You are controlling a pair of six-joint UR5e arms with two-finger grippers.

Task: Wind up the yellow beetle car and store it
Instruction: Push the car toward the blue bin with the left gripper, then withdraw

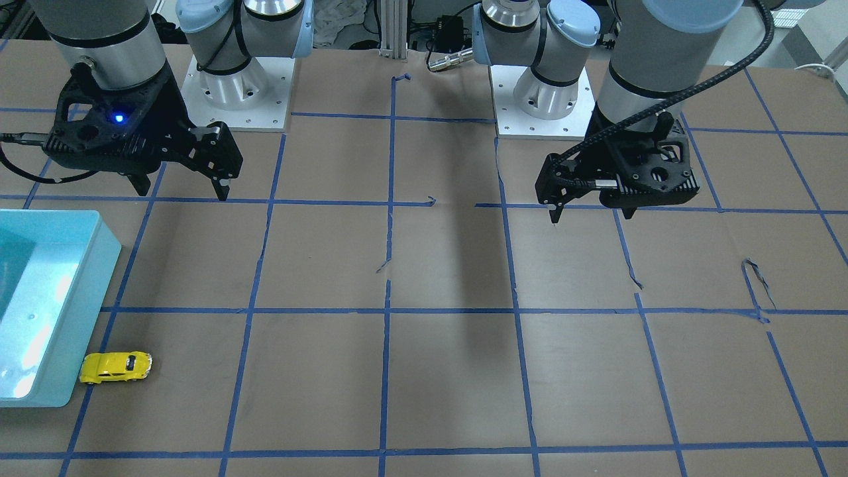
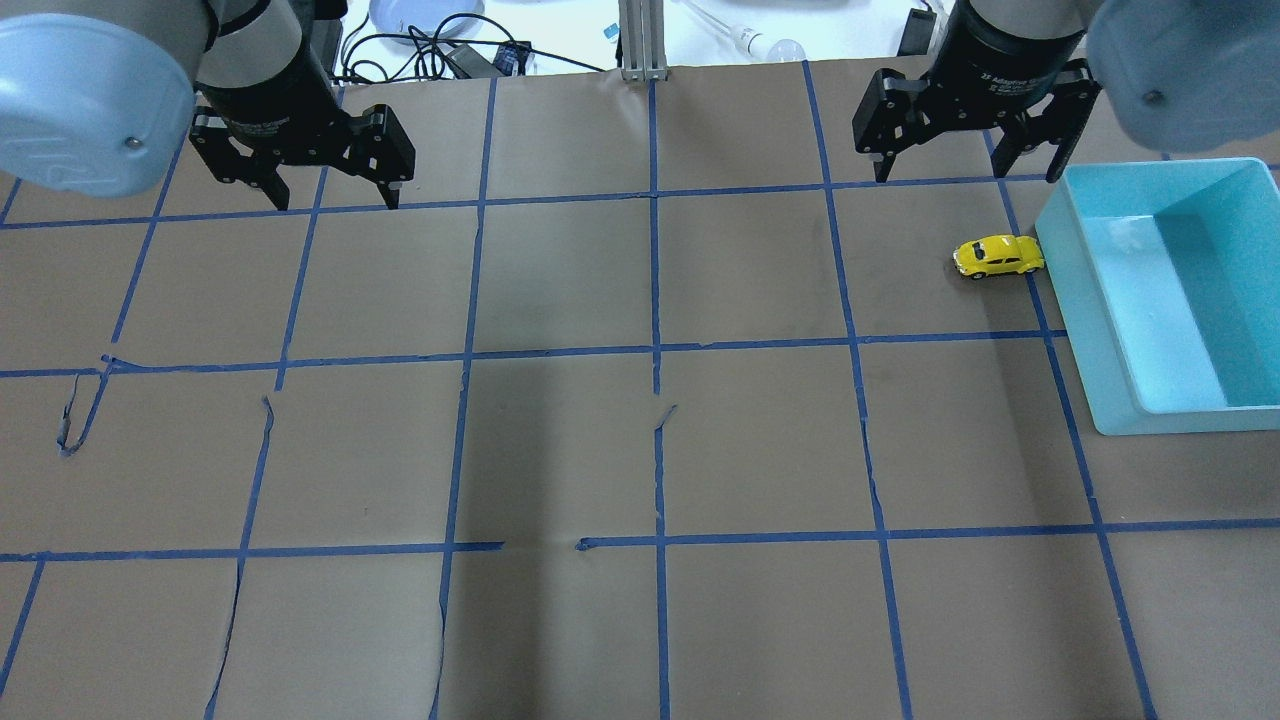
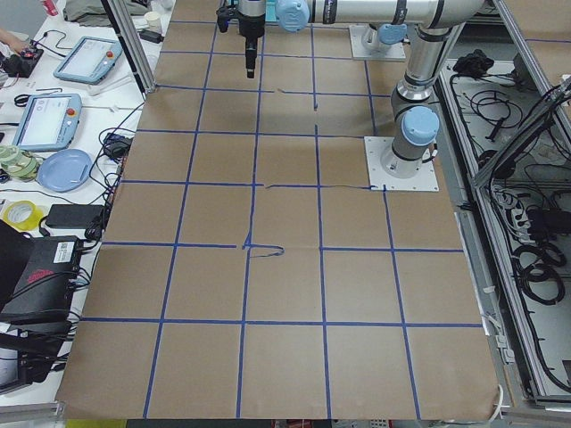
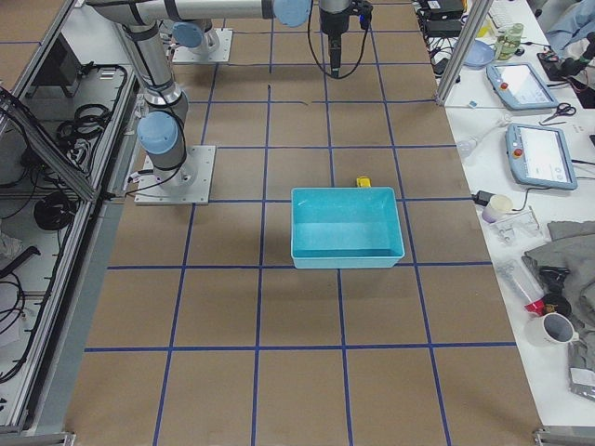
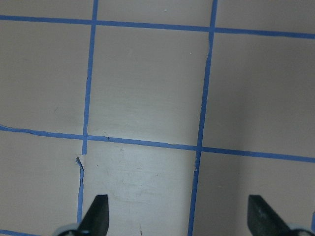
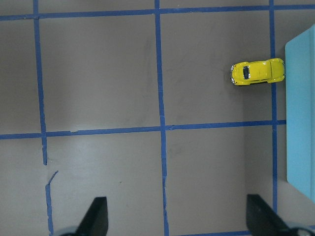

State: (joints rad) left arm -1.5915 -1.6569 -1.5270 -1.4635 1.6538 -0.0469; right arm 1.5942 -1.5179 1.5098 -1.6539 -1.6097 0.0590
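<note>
The yellow beetle car (image 2: 998, 256) stands on the brown table, touching or nearly touching the left wall of a light-blue bin (image 2: 1085, 300). It also shows in the front-facing view (image 1: 116, 366) and in the right wrist view (image 6: 257, 72). My right gripper (image 2: 965, 175) is open and empty, hovering behind the car and apart from it; in the front-facing view it (image 1: 182, 192) is at the upper left. My left gripper (image 2: 337, 204) is open and empty, far across the table, and shows at the right in the front-facing view (image 1: 591, 217).
The light-blue bin (image 1: 73, 311) looks empty and lies at the robot's right table edge. Blue tape lines grid the paper-covered table (image 2: 650, 450). The arm bases (image 1: 235, 93) stand at the robot's side.
</note>
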